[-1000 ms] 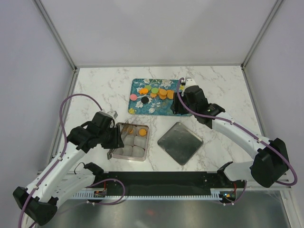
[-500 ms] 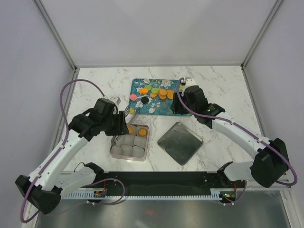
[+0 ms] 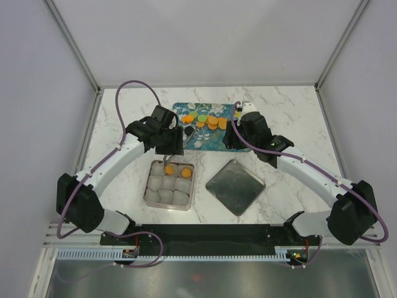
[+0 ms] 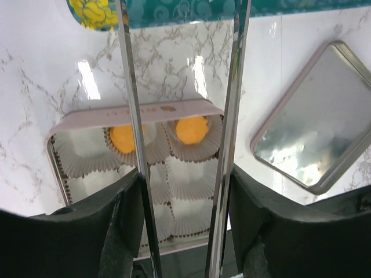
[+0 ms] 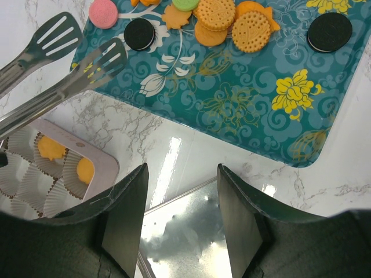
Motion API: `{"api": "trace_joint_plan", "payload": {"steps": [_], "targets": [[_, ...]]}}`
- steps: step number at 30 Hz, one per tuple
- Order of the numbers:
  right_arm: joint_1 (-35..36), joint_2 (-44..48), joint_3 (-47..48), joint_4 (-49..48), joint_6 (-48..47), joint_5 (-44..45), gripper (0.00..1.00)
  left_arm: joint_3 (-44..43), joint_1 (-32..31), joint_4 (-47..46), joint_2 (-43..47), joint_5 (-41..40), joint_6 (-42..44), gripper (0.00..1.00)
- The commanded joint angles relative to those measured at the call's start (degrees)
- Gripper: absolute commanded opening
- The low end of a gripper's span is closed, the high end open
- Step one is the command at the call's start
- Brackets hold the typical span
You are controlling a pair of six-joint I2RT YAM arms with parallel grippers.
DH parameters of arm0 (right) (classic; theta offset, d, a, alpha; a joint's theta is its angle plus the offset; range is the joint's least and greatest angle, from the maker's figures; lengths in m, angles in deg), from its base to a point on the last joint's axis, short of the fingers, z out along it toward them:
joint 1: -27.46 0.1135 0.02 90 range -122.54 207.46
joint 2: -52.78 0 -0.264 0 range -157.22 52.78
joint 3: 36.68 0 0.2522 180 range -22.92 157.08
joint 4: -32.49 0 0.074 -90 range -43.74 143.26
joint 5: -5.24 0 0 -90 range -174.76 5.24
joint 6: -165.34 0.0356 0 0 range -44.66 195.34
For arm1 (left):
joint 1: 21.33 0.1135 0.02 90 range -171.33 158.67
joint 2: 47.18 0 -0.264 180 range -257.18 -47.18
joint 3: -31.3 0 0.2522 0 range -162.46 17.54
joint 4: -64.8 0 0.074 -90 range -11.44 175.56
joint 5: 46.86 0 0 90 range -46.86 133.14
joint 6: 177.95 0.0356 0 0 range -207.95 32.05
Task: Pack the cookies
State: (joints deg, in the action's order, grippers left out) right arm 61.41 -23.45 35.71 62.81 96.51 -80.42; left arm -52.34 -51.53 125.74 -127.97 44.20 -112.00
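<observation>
From above, the left end effector (image 3: 170,148) hangs between the patterned tray (image 3: 214,144) and the box (image 3: 193,186) of paper cups (image 3: 166,194). It is clamped on metal tongs (image 3: 168,162), whose tips sit over the tray's left end; in the box's far row two orange cookies (image 3: 177,170) lie. The other cookies are spread along the tray's far edge. The right end effector (image 3: 232,140) hovers over the tray's right end. The lid (image 3: 235,186) lies near the box, not touching it

The left wrist view adds what the overhead hides: the tong blades stand apart with nothing between them, and each orange cookie sits in its own cup

In the right wrist view, its fingers (image 5: 124,220) are apart and empty. The cookies' stamped faces show, black and pink ones among them

The counter (image 3: 291,112) is glossy white marble pattern, enclosed by plain pale walls (image 3: 205,37)
</observation>
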Motion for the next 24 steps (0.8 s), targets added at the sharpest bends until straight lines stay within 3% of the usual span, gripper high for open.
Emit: {"api": "trace_joint_plan", "payload": {"steps": [1, 10, 24], "targets": [[0.1, 1.3, 0.2, -2.0, -0.4, 0.4, 0.59, -4.2, 0.5, -4.2, -3.4, -2.8, 3.9, 0.61], [0.1, 1.3, 0.2, -2.1, -0.4, 0.3, 0.59, -7.4, 0.9, -5.5, -11.8, -4.8, 5.8, 0.59], [0.1, 1.5, -0.2, -2.1, -0.5, 0.2, 0.59, -9.1, 0.9, -7.8, -17.9, -4.3, 6.0, 0.54]]}}
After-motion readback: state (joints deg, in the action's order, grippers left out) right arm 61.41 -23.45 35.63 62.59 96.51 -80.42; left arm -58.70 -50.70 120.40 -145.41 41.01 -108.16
